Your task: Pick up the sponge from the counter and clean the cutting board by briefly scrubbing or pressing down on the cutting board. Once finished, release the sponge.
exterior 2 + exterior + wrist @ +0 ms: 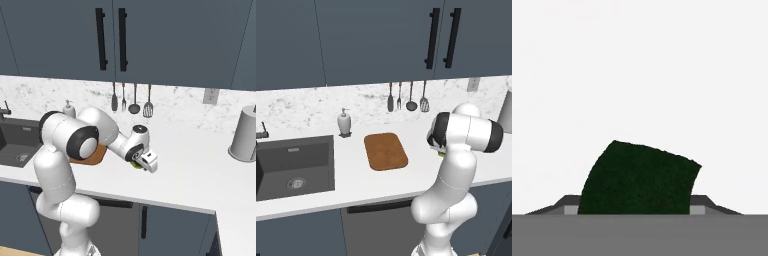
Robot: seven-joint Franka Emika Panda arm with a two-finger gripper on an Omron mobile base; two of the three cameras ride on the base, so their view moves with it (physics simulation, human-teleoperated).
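Sponge (639, 180) sits right in front of the hand camera, dark green face toward the lens, lying between the dark finger bases at the bottom of that view; white worktop (637, 65) behind it. In the right base view a sliver of green-yellow shows under the gripper (141, 162), low over the worktop to the right of the cutting board (385, 150). Fingers appear closed around the sponge, but contact points are hidden; whether it is lifted clear or resting on the surface I cannot tell

Step in hand, by my reading: the grasp of the sponge, scrubbing not yet started. Board lies bare, well apart from the gripper, toward the sink (295, 167)

Next move calls for a lift clear of the worktop, a carry leftward over the board, then a press down with the sponge face flat before letting go

Surroundings: soap dispenser (344, 122) just behind the board's far left corner; hanging utensils (406, 97) on the backsplash; grey cylindrical container (245, 135) far right. Nothing stands on the path between sponge and board. Risk judged: the arm's own elbow crowds the board in the right base view, so the reach may be awkward
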